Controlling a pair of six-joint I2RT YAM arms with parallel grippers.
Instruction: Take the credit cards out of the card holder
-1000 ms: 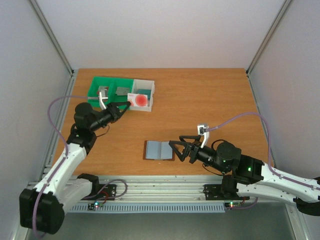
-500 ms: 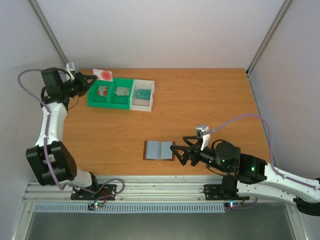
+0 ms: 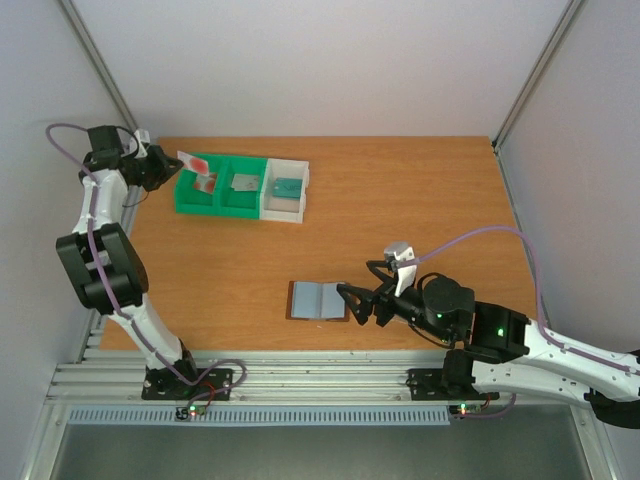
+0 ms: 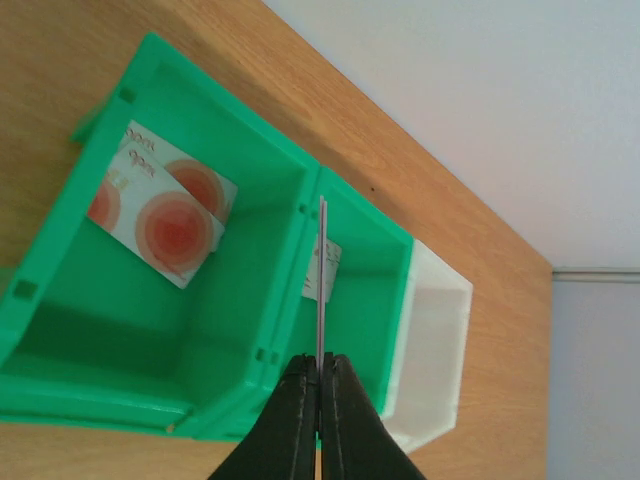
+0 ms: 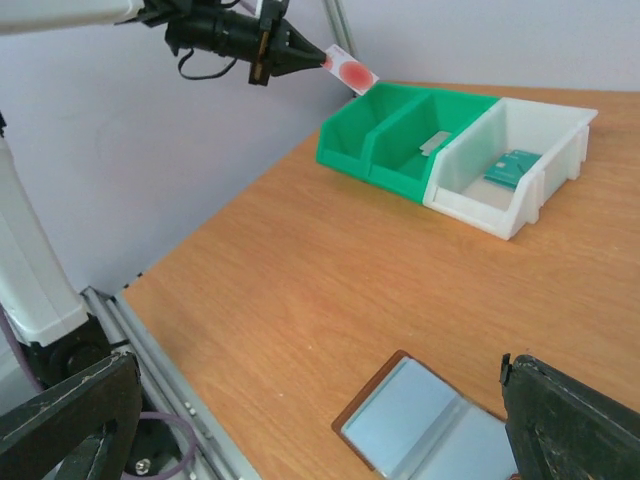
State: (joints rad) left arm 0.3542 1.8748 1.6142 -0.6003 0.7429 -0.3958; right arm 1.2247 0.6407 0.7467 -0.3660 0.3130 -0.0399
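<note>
The card holder (image 3: 318, 300) lies open on the table, brown with blue-grey pockets, also seen in the right wrist view as card holder (image 5: 430, 425). My right gripper (image 3: 352, 303) stands open at its right edge, nothing between the fingers. At the far left my left gripper (image 3: 168, 166) is shut on a white credit card with a red mark (image 3: 195, 162), held above the left green compartment. In the left wrist view this credit card (image 4: 321, 270) shows edge-on between the shut fingertips, above the divider. Two more red-marked cards lie in the left compartment.
A green two-compartment bin (image 3: 222, 200) and an attached white bin (image 3: 300, 192) stand at the back left. A greyish card (image 3: 245, 182) lies in the middle compartment and a teal card (image 3: 287, 188) in the white bin. The left wall is close behind the left arm.
My left gripper carried the red-marked card from over the white bin to the back left, then down over the left green compartment. The right gripper stayed open beside the card holder.
</note>
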